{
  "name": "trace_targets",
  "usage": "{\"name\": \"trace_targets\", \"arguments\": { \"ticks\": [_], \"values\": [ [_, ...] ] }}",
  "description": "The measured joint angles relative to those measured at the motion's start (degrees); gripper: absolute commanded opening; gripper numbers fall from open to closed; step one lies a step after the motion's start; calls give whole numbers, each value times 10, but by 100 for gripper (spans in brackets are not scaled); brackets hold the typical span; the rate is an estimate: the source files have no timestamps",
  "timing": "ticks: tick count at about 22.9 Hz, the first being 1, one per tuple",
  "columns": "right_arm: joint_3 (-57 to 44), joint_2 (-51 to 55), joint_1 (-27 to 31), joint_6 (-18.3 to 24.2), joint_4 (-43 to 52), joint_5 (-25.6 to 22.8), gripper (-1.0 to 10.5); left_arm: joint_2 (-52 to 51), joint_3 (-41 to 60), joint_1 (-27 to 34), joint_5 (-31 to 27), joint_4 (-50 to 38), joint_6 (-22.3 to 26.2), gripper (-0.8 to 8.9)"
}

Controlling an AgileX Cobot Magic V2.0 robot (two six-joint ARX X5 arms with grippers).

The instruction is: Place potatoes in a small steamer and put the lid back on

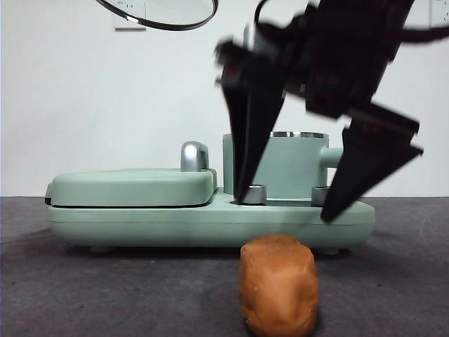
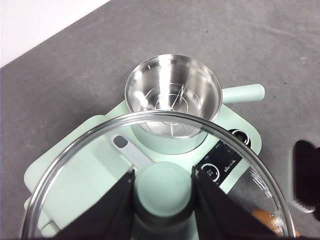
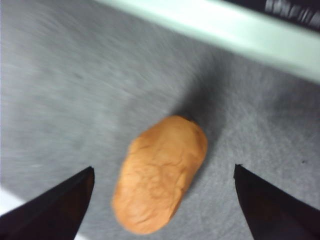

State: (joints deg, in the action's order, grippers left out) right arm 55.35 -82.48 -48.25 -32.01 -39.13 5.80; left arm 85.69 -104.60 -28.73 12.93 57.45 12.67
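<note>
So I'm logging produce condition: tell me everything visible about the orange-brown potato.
The orange-brown lumpy oblong potato has matte, finely cracked skin and looks whole. It lies on its side on the grey table, in front of the mint-green cooker base, apart from it. The right gripper hovers open above, jaws straddling it without touching.

Right gripper [image 1: 284, 207] spread wide, low; left gripper [image 2: 163, 186] clamped, raised.

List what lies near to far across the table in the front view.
potato → mint-green cooker base → small steamer. The open right gripper hangs above the potato; the lid is held high by the left gripper.
</note>
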Motion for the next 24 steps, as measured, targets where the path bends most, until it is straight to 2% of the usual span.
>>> {"name": "trace_targets", "arguments": {
  "ticks": [6, 7, 11, 16, 20, 24],
  "values": [
    [0, -76, -16, -16, 6, 33, 442, 0, 0, 1, 0, 0, 0, 19],
    [0, -85, -19, -16, 9, 37, 419, 0, 0, 1, 0, 0, 0, 19],
    [0, -94, -20, -19, 17, 37, 135, 0, 0, 1, 0, 0, 0, 19],
    [14, -93, -16, -16, 4, 37, 122, 0, 0, 1, 0, 0, 0, 19],
    [115, -93, 12, 24, -67, 54, 122, 0, 0, 1, 0, 0, 0, 19],
    [249, -93, 66, 73, -149, 63, 122, 0, 0, 1, 0, 0, 0, 19]
  ]
}}
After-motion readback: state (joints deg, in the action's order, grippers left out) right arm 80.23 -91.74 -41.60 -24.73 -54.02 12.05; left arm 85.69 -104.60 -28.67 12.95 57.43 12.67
